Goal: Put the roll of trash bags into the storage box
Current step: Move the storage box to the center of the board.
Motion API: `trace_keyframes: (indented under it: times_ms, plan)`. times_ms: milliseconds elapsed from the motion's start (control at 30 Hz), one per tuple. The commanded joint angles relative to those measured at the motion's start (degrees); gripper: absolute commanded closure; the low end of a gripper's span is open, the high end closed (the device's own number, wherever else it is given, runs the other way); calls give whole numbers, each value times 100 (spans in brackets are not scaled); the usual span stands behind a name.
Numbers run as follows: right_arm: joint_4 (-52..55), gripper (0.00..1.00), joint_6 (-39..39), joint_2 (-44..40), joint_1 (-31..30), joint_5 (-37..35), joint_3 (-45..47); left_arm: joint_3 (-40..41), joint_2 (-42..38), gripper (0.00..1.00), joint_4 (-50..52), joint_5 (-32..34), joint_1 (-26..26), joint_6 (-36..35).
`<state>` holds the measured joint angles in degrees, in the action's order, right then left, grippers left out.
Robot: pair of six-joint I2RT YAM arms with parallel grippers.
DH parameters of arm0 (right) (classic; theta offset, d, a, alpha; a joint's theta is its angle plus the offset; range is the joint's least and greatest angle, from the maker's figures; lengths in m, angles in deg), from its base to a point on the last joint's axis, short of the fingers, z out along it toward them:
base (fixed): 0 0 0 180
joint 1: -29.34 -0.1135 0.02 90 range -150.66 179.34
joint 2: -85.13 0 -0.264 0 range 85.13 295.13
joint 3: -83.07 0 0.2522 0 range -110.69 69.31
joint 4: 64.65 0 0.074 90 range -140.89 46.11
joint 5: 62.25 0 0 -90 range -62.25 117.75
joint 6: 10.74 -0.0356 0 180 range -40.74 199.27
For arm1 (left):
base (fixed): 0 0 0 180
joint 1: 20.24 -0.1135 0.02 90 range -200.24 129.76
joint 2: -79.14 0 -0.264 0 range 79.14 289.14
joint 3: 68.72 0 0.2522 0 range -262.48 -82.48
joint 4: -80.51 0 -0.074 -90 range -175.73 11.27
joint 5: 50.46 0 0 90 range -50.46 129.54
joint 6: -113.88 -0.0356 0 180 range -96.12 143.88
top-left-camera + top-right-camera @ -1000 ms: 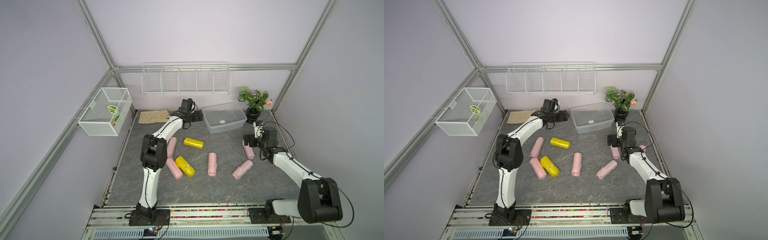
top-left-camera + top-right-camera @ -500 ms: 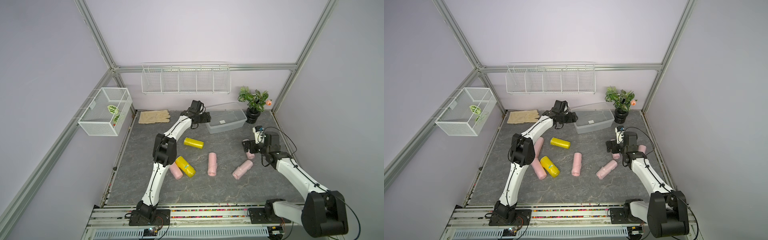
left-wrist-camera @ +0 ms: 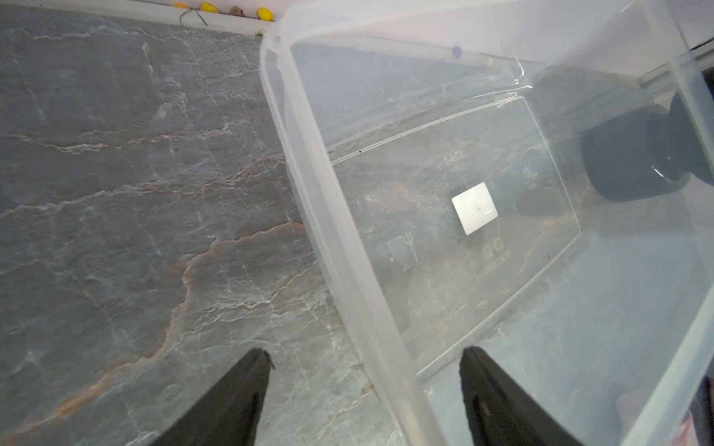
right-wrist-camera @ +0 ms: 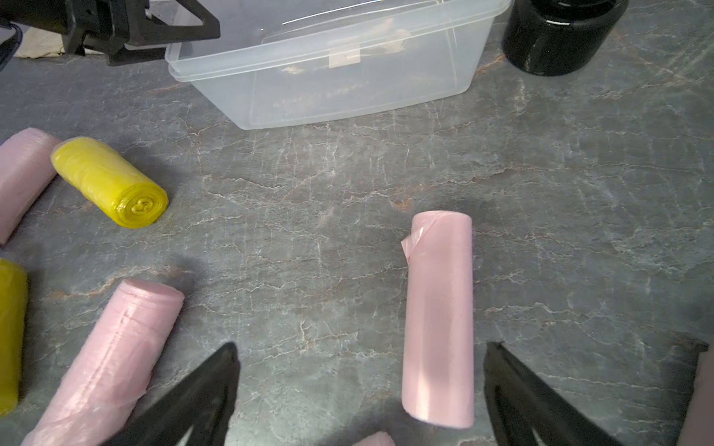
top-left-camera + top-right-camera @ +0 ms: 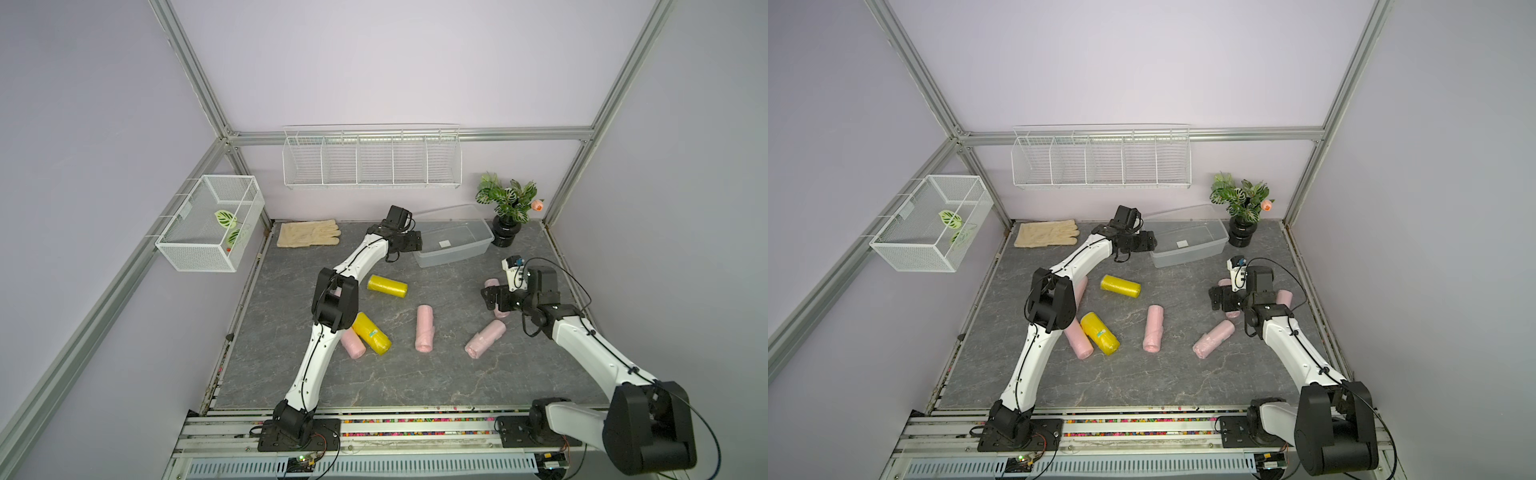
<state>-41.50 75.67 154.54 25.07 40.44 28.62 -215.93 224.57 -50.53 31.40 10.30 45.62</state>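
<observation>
— Now you're reaching: right claw (image 4: 362,345) spread above a pink roll (image 4: 438,320) on the table (image 4: 309,231).
— Your left claw (image 3: 366,351), spread, straddles the empty storage box (image 3: 309,173) rim, perhaps touching. Lower the right, then close.

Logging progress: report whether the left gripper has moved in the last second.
Yes. The left gripper shifted away from the glove to the end of the storage box.
</observation>
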Motion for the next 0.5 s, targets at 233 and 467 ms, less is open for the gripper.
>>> trace_keyframes:
  times_ms: [233,467]
  plan:
    - [195,1,43,-55,-35,207,-153,-26,-8,27,572,512,58,-463]
    - [252,1,60,-93,-38,217,-159,355,-231,27,598,852,55,-555]
